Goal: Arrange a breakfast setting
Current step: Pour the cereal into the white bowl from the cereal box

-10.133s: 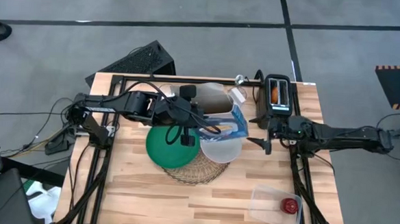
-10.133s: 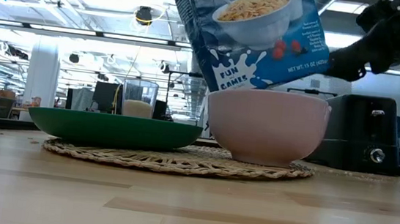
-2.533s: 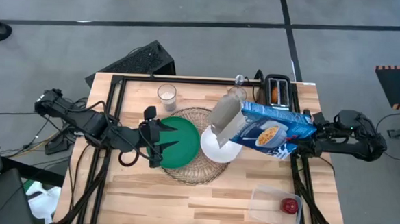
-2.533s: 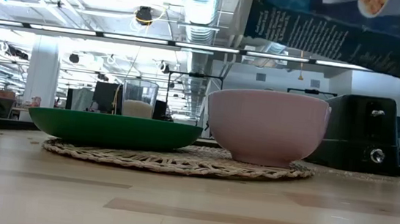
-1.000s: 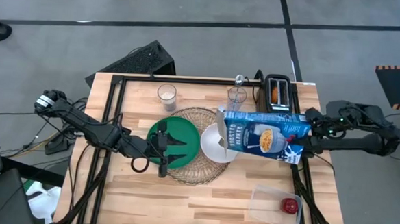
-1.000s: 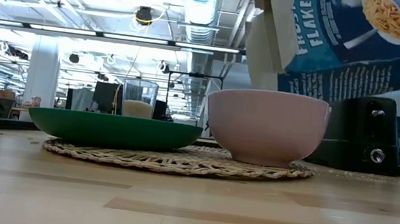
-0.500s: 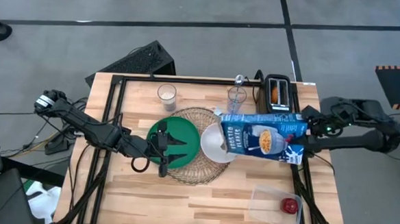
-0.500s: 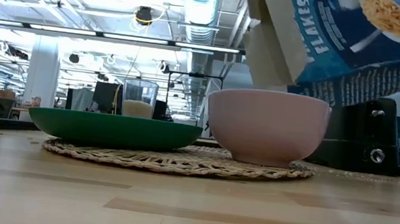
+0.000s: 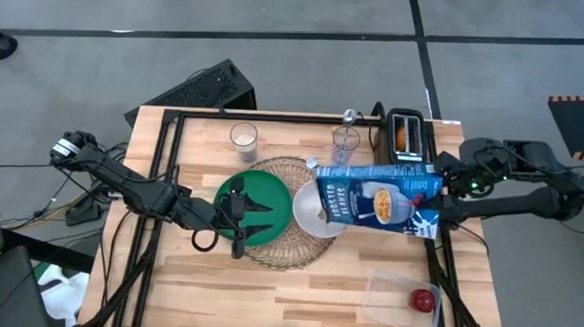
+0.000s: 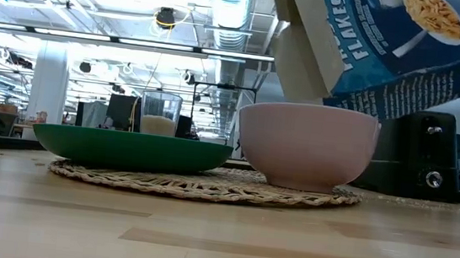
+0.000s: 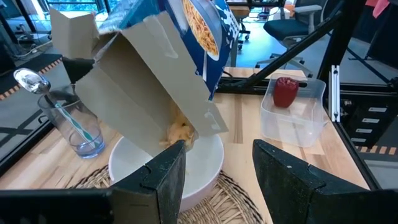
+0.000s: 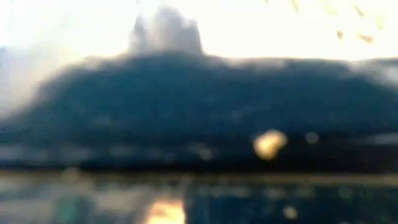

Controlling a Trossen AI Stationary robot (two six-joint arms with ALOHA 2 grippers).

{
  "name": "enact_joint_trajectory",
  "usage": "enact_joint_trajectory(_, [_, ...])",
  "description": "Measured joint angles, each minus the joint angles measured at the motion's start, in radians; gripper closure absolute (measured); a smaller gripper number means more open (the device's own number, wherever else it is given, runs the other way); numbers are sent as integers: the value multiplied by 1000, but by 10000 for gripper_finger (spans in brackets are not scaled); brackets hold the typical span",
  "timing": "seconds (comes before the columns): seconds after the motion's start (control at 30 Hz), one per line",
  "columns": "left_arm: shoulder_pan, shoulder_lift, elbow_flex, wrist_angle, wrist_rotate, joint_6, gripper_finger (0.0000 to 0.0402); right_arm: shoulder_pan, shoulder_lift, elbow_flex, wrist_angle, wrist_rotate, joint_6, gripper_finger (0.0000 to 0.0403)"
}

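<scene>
The right hand [image 9: 440, 196] grips the carton [image 9: 375, 196] by its bottom end, at about 3 o'clock on the bench [image 9: 295, 294] in the high view. The carton lies tipped nearly flat in the air, its open top flaps angled down over the bowl [image 9: 312, 217]. In the left wrist view pale flakes [image 11: 179, 132] sit at the carton's mouth, right above the bowl's inside.

The bowl stands on the mat [image 9: 286, 245], on its 3 o'clock half, touching or just beside the plate [image 9: 255, 210], which covers the mat's 9 o'clock side. In the low view the bowl [image 10: 306, 145] and plate [image 10: 131, 148] both rest on the mat [image 10: 203, 184], with the carton [image 10: 382, 42] slanting above them.

The left hand [image 9: 241, 213] hovers over the plate, fingers [image 11: 166, 180] spread apart and holding nothing.

At 1 o'clock from the mat stands a glass [image 9: 345, 142] with a spoon [image 11: 28, 81] in it; another glass [image 9: 242, 138], partly filled with something white, stands at 11 o'clock. The toaster [image 9: 407, 136] sits at the bench's 1 o'clock corner with something orange-brown in its slot. At 5 o'clock a tub [image 9: 405, 302] holds the apple [image 9: 423, 300].
</scene>
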Motion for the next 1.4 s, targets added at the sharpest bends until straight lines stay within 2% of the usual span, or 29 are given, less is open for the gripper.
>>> enact_joint_trajectory(0.57, [2,0,0,2,0,-2,228,0,7,3,11,1,-15,96])
enact_joint_trajectory(0.8, [16,0,0,2,6,-9,228,0,84,101,-42,27,-30,96])
enact_joint_trajectory(1.03, [17,0,0,2,9,-8,228,0,139,138,-85,50,-49,96])
enact_joint_trajectory(1.4, [17,0,0,1,9,-9,228,0,125,139,-73,50,-52,97])
